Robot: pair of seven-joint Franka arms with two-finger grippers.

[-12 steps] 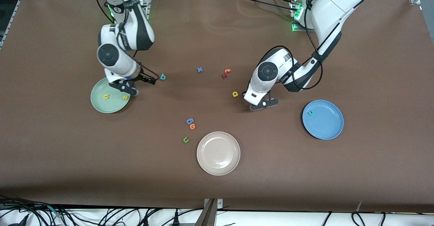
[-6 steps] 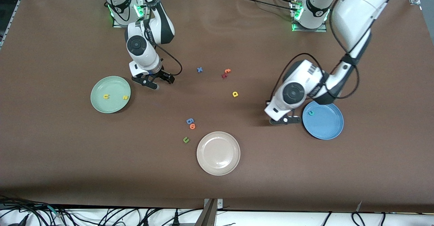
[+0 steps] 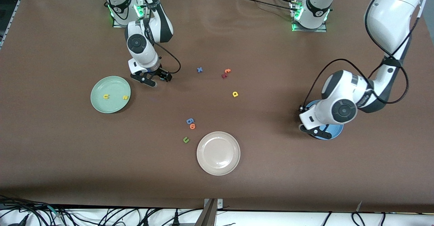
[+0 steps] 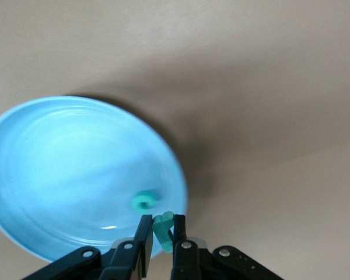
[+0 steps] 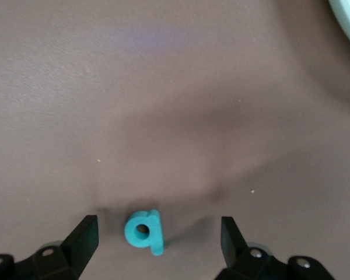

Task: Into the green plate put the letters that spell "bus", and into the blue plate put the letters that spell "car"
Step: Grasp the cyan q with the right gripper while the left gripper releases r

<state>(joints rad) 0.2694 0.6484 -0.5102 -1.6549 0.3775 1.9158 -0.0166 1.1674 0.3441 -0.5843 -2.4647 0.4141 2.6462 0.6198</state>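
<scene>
Left fingers: the left gripper (image 4: pixel 159 245) is pinched on the thin teal "r" (image 4: pixel 163 230), over the blue plate (image 4: pixel 41 175) at its rim toward the table's middle.
Left release: carry a little farther inward before letting go, so the "r" lands on the plate floor and not on the raised rim; the teal "c" (image 4: pixel 143 202) already lies in the plate just beside the drop spot, so a low, gentle release should keep the two from bouncing out.
Right fingers: the right gripper (image 5: pixel 154 242) is spread wide and low over the surface, one finger on each side of the teal "b" (image 5: pixel 144 231), which lies flat between them, not yet touched.
Right grasp: settle straight down and close evenly, so that neither finger pushes the letter aside.
Green plate (image 3: pixel 98 99): near the right gripper, holding the yellow "u" (image 3: pixel 106 96) and yellow "s" (image 3: pixel 125 97).
Yellow "a" (image 3: pixel 235 94): on the surface near the middle, still to go to the blue plate.
</scene>
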